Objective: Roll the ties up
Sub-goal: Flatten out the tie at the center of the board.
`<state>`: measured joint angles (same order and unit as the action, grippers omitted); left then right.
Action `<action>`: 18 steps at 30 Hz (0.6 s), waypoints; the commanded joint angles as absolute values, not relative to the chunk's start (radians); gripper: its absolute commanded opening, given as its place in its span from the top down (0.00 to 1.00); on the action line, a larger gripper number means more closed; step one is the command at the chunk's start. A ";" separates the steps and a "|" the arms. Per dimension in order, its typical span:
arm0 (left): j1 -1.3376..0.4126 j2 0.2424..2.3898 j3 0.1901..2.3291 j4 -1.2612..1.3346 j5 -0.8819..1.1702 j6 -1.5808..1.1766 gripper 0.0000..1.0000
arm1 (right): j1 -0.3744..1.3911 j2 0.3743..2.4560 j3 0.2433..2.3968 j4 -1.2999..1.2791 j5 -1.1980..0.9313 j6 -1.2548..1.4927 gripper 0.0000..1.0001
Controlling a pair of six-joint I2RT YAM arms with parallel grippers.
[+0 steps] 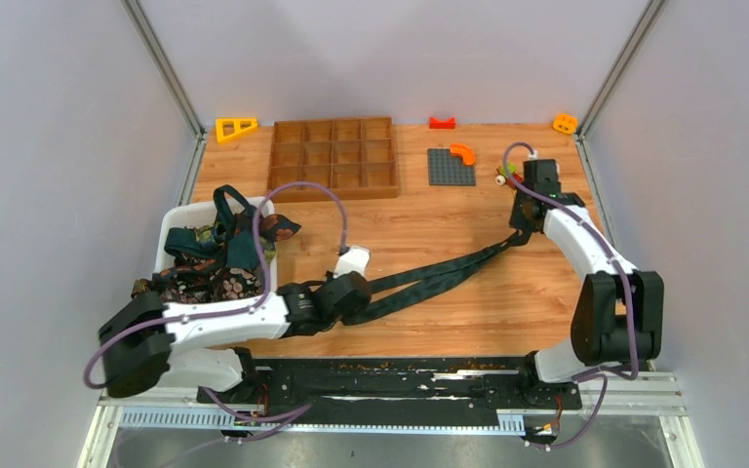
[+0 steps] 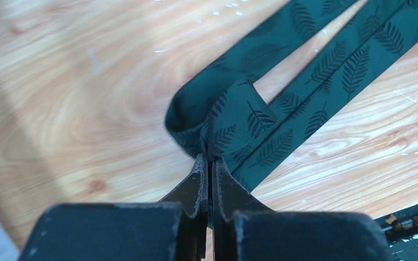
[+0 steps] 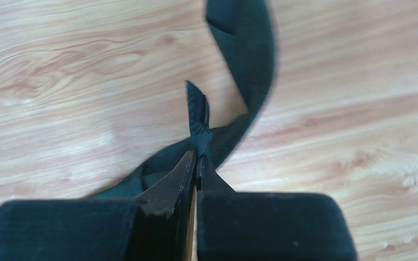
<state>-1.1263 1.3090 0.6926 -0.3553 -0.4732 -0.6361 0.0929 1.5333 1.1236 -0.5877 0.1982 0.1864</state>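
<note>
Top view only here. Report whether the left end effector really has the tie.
Observer: Yes. The left end effector is shut on a fold of the tie, right at its fingertips.
Operator: Now check the right one.
Observer: The right end effector is shut on the tie too; a pointed bit of fabric sticks out past its tips.
Operator: Give me the fabric's pattern.
Observer: Dark green with a leaf print.
</note>
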 commanded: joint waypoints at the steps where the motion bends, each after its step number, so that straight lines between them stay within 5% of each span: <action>1: -1.133 1.075 0.570 -0.314 -0.635 -0.702 1.00 | -0.055 1.431 1.001 -0.436 0.107 0.273 1.00; 11: -1.132 0.603 0.290 -0.393 -0.794 -0.916 0.89 | -0.165 1.424 0.931 -0.313 -0.028 0.295 1.00; 18: -1.132 0.306 0.209 -0.541 -0.837 -0.987 0.36 | -0.170 1.420 0.888 -0.254 -0.059 0.309 1.00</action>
<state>-1.1313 0.4145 0.2176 -0.4515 -0.7536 -0.9119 -0.1623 1.4322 0.9184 -0.3347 -0.0257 0.2810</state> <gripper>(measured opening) 0.566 0.014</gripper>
